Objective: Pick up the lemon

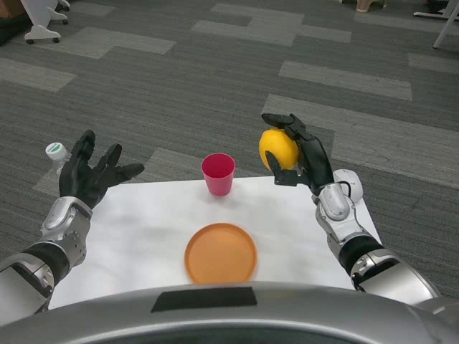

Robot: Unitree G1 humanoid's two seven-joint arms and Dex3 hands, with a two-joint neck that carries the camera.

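The yellow lemon (pixel 278 148) is lifted clear of the white table (pixel 143 229), above its far right part. My right hand (pixel 303 154) holds it between thumb and fingers, palm turned left. Over the table's left edge my left hand (pixel 90 175) hovers with fingers spread and nothing in it.
A pink cup (pixel 218 173) stands upright near the table's far edge, left of the lemon. An orange plate (pixel 221 253) lies at the front middle. A small white bottle with a green cap (pixel 57 153) shows just beyond the left hand. Grey carpet lies beyond the table.
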